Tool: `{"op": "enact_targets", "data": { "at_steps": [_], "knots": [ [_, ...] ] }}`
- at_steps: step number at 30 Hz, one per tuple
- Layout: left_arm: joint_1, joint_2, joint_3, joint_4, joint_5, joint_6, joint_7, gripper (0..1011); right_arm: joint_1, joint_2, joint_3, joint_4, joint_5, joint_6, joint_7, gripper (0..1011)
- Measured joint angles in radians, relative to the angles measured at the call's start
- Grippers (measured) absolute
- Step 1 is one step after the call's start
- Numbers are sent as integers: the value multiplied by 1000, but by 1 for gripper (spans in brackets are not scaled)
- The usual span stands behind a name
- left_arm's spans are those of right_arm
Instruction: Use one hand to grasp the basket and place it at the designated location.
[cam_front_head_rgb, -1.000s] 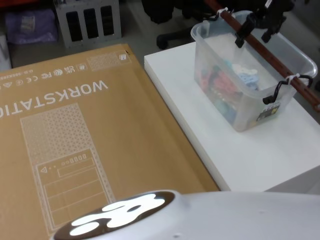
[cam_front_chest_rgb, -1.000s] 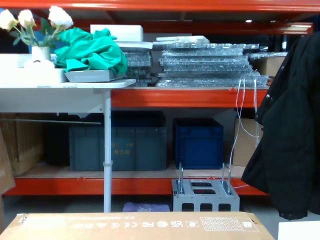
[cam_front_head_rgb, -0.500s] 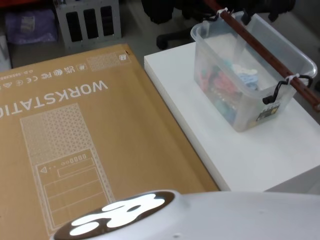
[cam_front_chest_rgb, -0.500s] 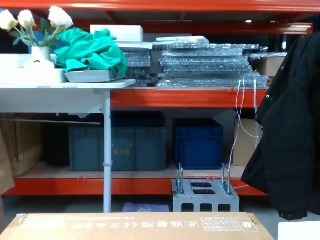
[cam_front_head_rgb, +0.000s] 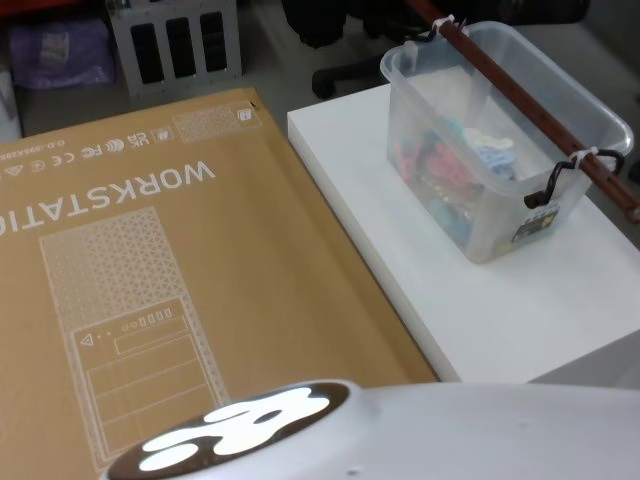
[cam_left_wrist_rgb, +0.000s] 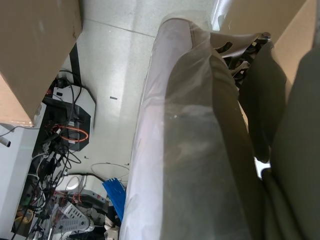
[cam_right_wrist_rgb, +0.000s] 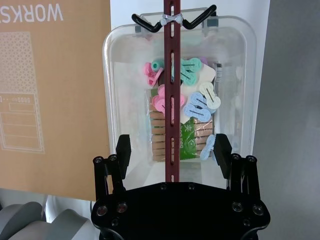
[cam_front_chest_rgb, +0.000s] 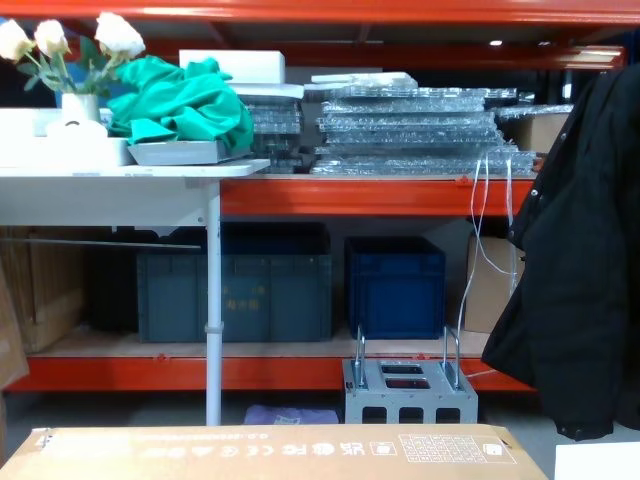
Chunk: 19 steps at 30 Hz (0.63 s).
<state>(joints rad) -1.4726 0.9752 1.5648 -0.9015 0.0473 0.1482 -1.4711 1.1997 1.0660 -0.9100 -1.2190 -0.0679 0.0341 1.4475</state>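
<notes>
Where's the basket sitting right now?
The basket sits on the white table at the head view's upper right, right of the cardboard box. In the right wrist view, the open right claw is above its handle bar.

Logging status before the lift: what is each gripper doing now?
Left gripper: cannot be told.
Right gripper: open, above the basket, clear of its handle, holding nothing.
</notes>
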Motion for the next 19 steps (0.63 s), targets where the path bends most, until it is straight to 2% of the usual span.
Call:
{"op": "enact_targets", "data": {
  "at_steps": [19],
  "knots": [
    [0,0,0,0,0,0,0,0,-4,-1,6,-1,-1,3,5,1001]
  ]
}}
